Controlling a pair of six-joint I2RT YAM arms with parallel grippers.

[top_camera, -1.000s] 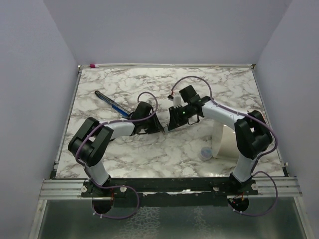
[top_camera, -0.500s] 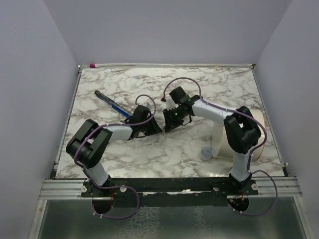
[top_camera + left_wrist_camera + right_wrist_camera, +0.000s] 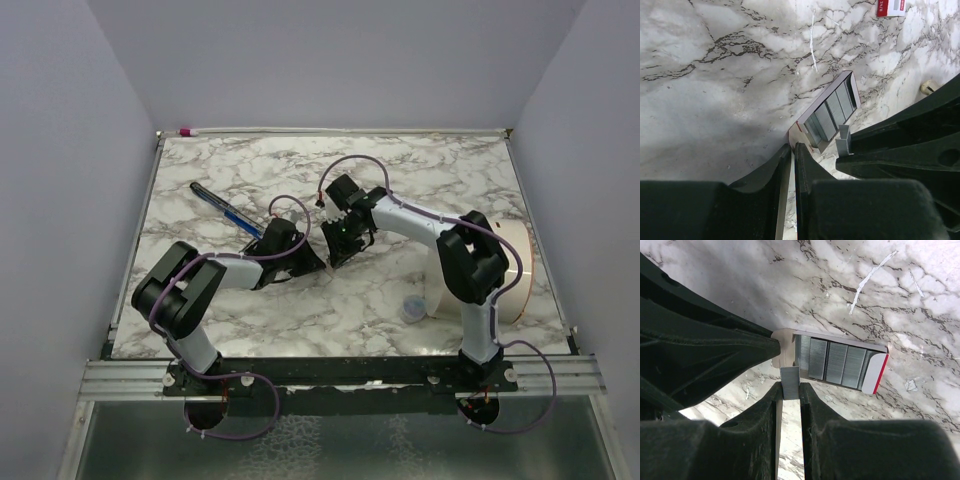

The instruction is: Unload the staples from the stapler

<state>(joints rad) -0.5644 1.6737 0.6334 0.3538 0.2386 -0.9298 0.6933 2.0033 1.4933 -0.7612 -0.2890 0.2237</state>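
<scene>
On marble table (image 3: 450, 170), right claw (image 3: 789, 389) pinches staples (image 3: 789, 376) beside box (image 3: 875, 374) clamped by left claw (image 3: 792, 150).

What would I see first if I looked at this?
Two grippers meet mid-table: the right gripper pinches a small grey strip of staples, while the left gripper nips the flap of an open box holding more strips. The long black stapler lies alone farther back on the left.

Stapler (image 3: 222, 207) near end hidden behind left arm, white tub (image 3: 520, 275) partly behind right arm
</scene>
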